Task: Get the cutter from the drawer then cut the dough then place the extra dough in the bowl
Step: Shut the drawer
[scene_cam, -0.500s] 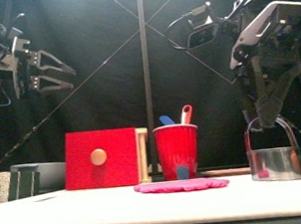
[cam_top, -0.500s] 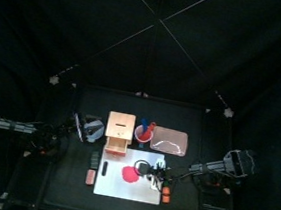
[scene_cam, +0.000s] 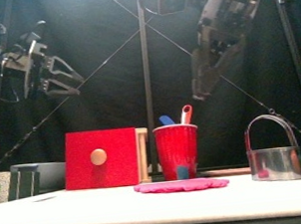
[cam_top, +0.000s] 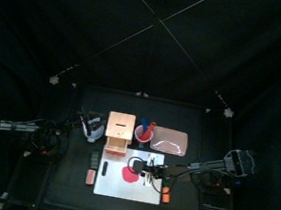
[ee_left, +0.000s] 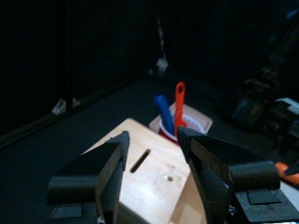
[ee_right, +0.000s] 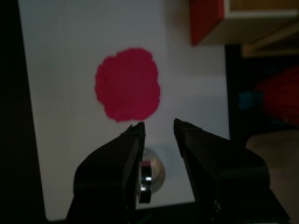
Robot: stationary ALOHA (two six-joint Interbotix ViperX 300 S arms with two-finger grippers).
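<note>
Tabletop (cam_top: 67, 196) in black carries everything, and both arms hang above it, one from each side. On its near half lies the white cutting board (cam_top: 116, 187). Just beyond the board's far edge stands the pale wooden box (cam_top: 120, 132), its red drawer front and round knob facing the near side. A flat pink tray (cam_top: 171, 143) lies to the right of the box, on the far side of the board.

The left gripper (ee_left: 156, 138) is held high to the left of the box, fingers spread wide with nothing between them. The right gripper (ee_right: 158, 124) hangs well above the board's right part, tilted, its fingers parted only a little and gripping nothing.

A blue-grey bowl (scene_cam: 29, 181) sits to the left of the box, only partly seen. A red cup (scene_cam: 177, 151) stands just right of the box, between it and the tray. The round metal cutter (scene_cam: 275, 157) stands on the board's right part, below and to the right of the right gripper, with its wire handle arched upright. It is clear of the dough (scene_cam: 182, 185), a flat red-pink disc lying whole on the middle of the board, to the cutter's left. Out of the cup stick a blue knife (scene_cam: 167, 120) and a red knife (scene_cam: 186, 114).
</note>
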